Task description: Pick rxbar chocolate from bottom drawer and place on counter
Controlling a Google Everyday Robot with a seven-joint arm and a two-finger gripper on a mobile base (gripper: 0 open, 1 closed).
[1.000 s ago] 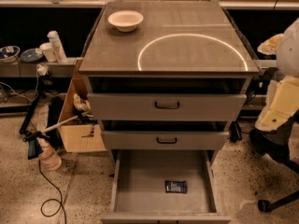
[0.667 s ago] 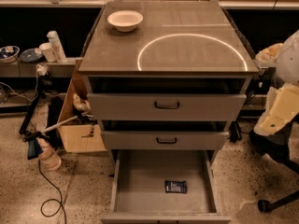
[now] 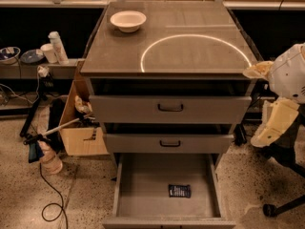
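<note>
The small flat dark wrapped rxbar chocolate (image 3: 179,191) lies on the floor of the wide grey metal bottom drawer (image 3: 143,194), near its front. My gripper (image 3: 275,123) hangs right of the cabinet, well apart; it is fully open. I judge the bar light and slick-wrapped, so I'd pinch across its narrow width.

White bowl (image 3: 127,20); cardboard box (image 3: 83,128) on floor (image 3: 28,185); 1 white bottle (image 3: 56,46) on left shelf (image 3: 28,69).
</note>
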